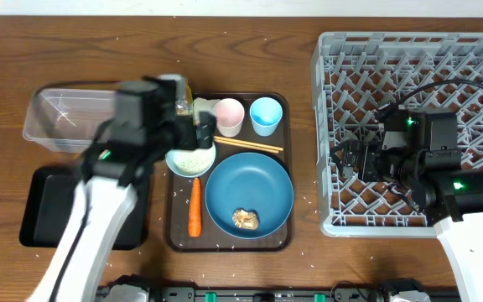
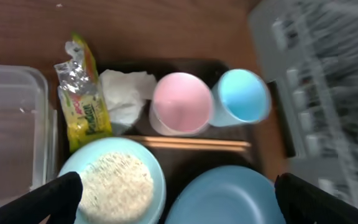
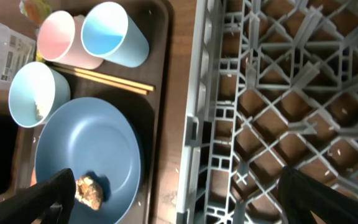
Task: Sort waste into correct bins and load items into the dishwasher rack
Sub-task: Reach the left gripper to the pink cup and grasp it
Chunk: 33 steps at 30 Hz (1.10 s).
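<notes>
The left end effector (image 2: 178,186) hangs open over the upper left corner of the brown serving tray (image 1: 289,172). Its two dark fingers (image 2: 58,200) stand wide apart at the bottom corners of the left wrist view and hold nothing. Between and above them in that view lie the bowl (image 2: 157,180) heaped with rice (image 2: 115,186), the yellow-green snack wrapper (image 2: 82,102) and, just beside it, the crumpled white paper (image 2: 126,93).

Above the bowl a pair of chopsticks (image 2: 191,144) lies across the serving tray, with the pink cup (image 2: 180,102) and light-blue cup (image 2: 241,96) side by side beyond them.

The dark-blue plate (image 1: 250,189) fills the lower right of the serving tray and carries the brown food lump (image 1: 244,219) near its lower edge. The carrot (image 1: 194,206) lies lengthwise to the left of the plate.

The clear tub (image 1: 57,117) sits at the upper left of the overhead frame, with the black tray (image 1: 40,205) below it. Both rest on the tabletop (image 1: 141,50).

The right end effector (image 3: 176,177) is also open and empty, over the left part of the grey rack (image 1: 350,50), which fills the right of the overhead frame.
</notes>
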Each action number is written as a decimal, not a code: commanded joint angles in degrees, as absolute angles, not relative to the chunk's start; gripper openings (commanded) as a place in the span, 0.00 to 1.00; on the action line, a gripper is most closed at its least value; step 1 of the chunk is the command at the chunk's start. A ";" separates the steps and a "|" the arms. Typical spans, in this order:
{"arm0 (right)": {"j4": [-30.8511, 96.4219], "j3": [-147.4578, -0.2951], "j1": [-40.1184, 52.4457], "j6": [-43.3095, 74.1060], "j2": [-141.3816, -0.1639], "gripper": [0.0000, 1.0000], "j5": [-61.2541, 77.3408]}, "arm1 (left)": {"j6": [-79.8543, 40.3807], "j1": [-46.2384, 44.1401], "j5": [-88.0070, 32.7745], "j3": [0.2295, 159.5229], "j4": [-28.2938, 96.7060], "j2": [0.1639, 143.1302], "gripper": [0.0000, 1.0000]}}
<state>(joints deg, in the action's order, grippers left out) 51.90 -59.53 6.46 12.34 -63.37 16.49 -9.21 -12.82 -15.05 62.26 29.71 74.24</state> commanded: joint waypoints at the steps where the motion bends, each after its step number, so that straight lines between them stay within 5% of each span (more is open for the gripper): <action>1: 52.80 -60.71 6.61 13.06 -63.35 0.99 16.32 | -9.52 -15.62 -1.91 64.34 25.21 81.62 0.99; 10: 57.14 -60.60 6.61 13.21 -63.40 0.99 16.29 | -11.51 -16.69 -3.42 64.31 14.92 94.19 0.81; 19: 57.43 -60.55 6.61 13.23 -63.40 0.99 16.27 | -11.70 -16.80 -7.35 64.31 12.67 102.06 0.50; 23: 57.45 -60.53 6.61 13.26 -63.40 0.99 16.29 | -11.68 -16.80 -7.29 64.31 12.19 102.80 0.47; 28: 57.63 -60.53 6.61 13.23 -63.40 0.99 16.29 | -11.70 -16.80 -7.29 64.34 11.88 101.21 0.08; 33: 57.63 -60.53 6.61 13.21 -63.40 0.99 15.97 | -11.70 -16.80 -7.27 64.34 13.78 95.00 0.06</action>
<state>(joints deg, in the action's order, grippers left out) 57.63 -59.53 6.46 12.67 -63.37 16.47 -11.94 -16.73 -7.31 63.09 13.19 100.29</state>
